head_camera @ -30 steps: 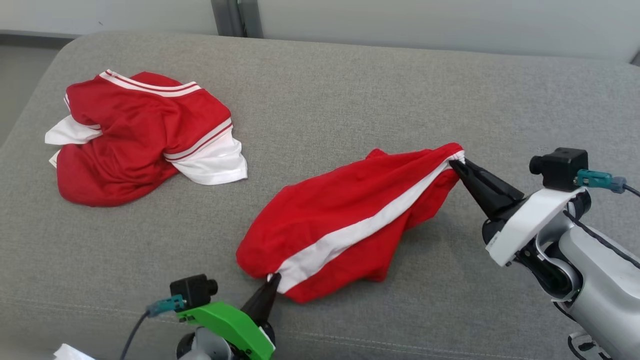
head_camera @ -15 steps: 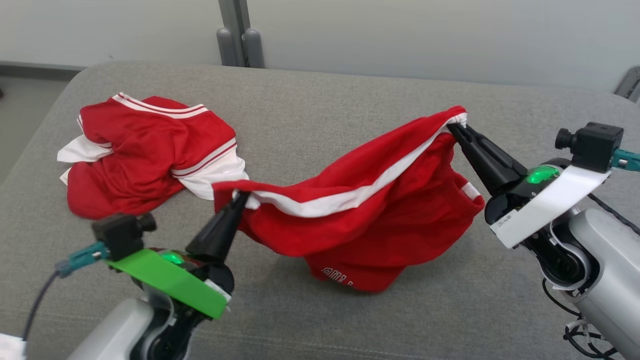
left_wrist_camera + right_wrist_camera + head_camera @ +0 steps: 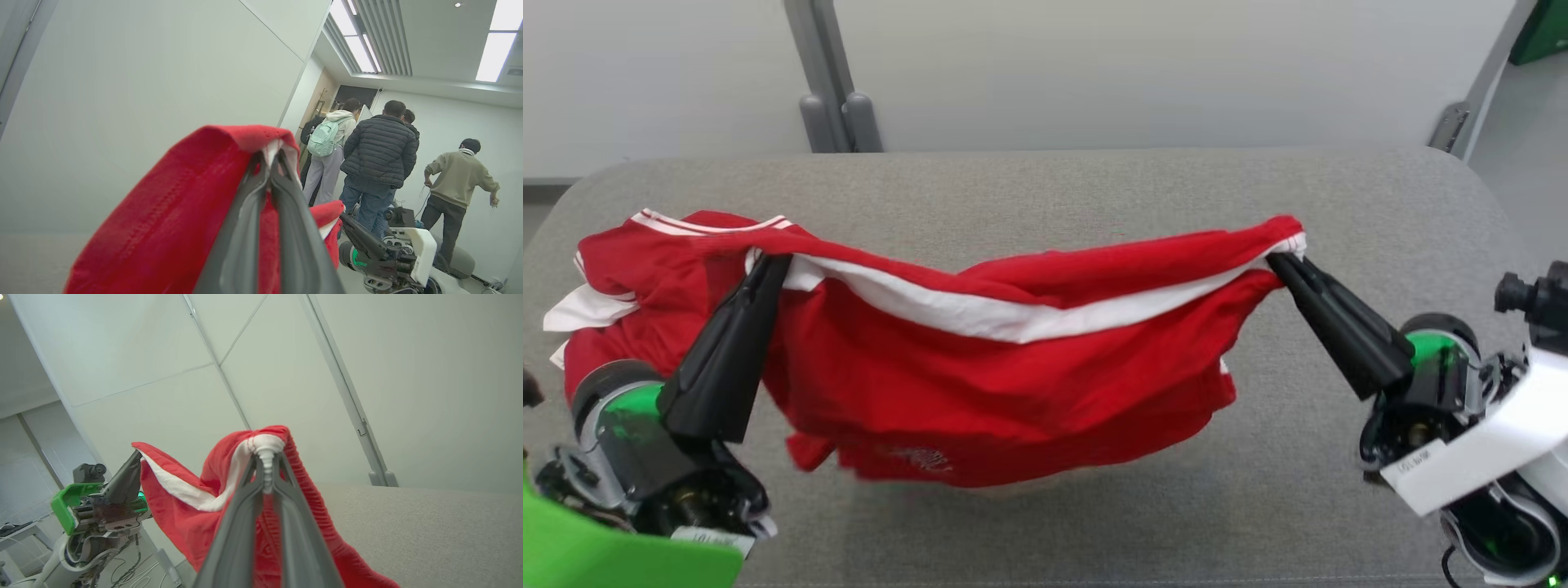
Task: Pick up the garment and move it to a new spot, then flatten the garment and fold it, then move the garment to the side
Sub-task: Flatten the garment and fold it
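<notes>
A red garment (image 3: 1013, 367) with a white stripe hangs stretched in the air above a grey cushion (image 3: 1094, 188), held at both ends by the robot. The left gripper (image 3: 768, 265) has its dark fingers pinched closed on a white-edged corner above the cushion's left end. The right gripper (image 3: 1278, 261) is clamped the same way on the opposite corner, above the cushion's right half. Between them the top edge sags slightly and the cloth drapes down towards the cushion's front middle; whether its lowest fold touches the cushion cannot be told. A second red and white garment (image 3: 605, 269) lies crumpled on the cushion's left end, partly hidden behind the held one.

The cushion is wide, with rounded corners and a coarse grey woven cover. Behind its far edge stands a pale panelled wall (image 3: 1135, 73), with a grey upright post (image 3: 829, 106) behind the cushion's left half. In the left wrist view, beyond the cushion's right end, several people (image 3: 380, 151) stand with their backs turned in a white room under long ceiling lights (image 3: 496, 49). In the right wrist view, beyond the cushion's left end, are window blinds (image 3: 24, 457) and loose cables (image 3: 130, 571) on the floor.
</notes>
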Tool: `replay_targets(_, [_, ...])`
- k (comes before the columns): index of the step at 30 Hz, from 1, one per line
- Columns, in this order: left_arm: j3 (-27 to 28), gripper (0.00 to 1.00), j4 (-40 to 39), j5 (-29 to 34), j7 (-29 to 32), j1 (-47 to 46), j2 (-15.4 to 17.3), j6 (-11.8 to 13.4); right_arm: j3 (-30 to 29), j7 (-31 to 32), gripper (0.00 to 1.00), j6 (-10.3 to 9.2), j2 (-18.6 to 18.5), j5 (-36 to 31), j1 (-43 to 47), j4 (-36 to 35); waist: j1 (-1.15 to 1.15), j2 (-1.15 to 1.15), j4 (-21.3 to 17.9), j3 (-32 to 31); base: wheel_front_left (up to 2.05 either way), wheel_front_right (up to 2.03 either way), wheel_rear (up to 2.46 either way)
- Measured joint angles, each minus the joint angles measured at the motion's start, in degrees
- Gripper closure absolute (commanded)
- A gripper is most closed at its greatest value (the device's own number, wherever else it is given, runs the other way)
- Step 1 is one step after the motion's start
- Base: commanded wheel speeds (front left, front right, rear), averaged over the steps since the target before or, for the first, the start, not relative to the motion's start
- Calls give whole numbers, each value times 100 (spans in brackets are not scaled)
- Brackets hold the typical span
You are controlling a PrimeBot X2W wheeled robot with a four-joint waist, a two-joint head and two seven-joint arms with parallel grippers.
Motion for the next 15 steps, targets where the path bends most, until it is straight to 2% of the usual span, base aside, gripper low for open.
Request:
replay_targets(6, [411,100,-943,-153,78,534,466,601,-77,-7,100,0,-294,400,597,-1055,0,0,-245,64,0,0,0])
replay_targets(11, [337,100,-1066,-648,583,846,775,883,-186,79,100,0,-645,922,853,-1039,0,0,-323,327,0,0,0])
replay_targets(15, [300,100,-802,-1205,1026,837,950,901,-97,582,100,-16,-762,1727,843,-682,0,0,-320,620,0,0,0])
